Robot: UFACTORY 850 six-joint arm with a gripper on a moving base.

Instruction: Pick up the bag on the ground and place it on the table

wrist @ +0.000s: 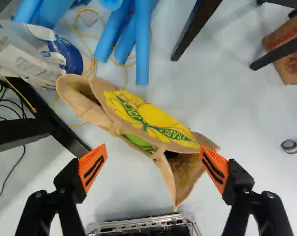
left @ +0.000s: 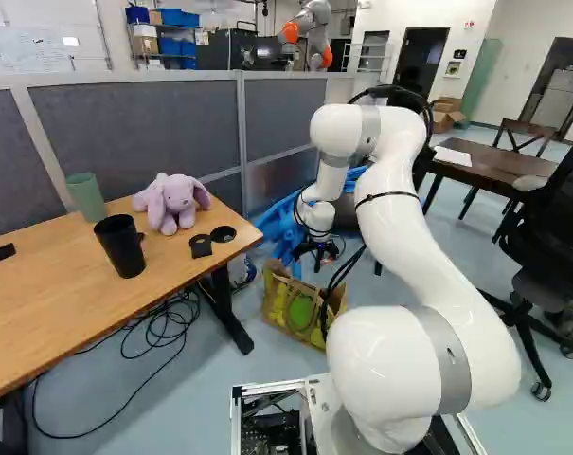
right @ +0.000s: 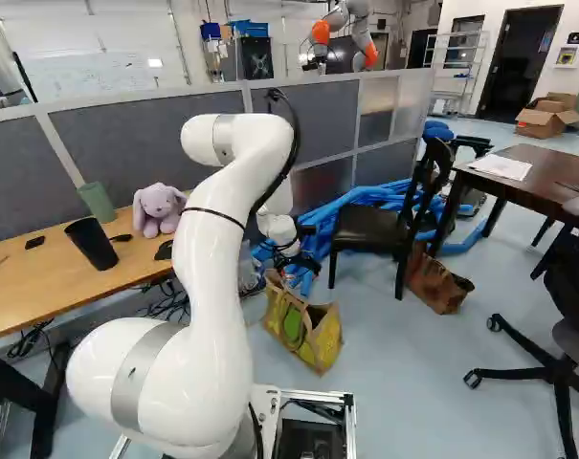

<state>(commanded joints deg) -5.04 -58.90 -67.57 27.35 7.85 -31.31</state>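
"Which step are you on?"

"The reach, I judge. My gripper (wrist: 153, 146) stands wide, nothing held between its fingers. It hangs above the yellow shopping bag (wrist: 158, 115), which sits on the floor (wrist: 251, 118) just off the right-hand end of the worktop (left: 59, 303)."

"And the next move?"

"Down, probably with a turn of the wrist. I want a handle or a stretch of rim between my fingers, since closing along the bag's length might only crumple it. Then I pinch, and lift straight enough to get over the worktop's edge."

"Anything inside it?"

"I can't tell. The mouth gapes onto a dark hollow at one end, and the green at the middle could be print or contents. It looks soft, so I expect it to sag once lifted."

"Other containers?"

"A black cup (left: 125, 256) stands well in from the worktop's near edge, and a green cup (left: 86, 199) by the far edge. I can't see what either holds. The bag should come down without knocking them or the plush toy (left: 175, 202) near that far edge."
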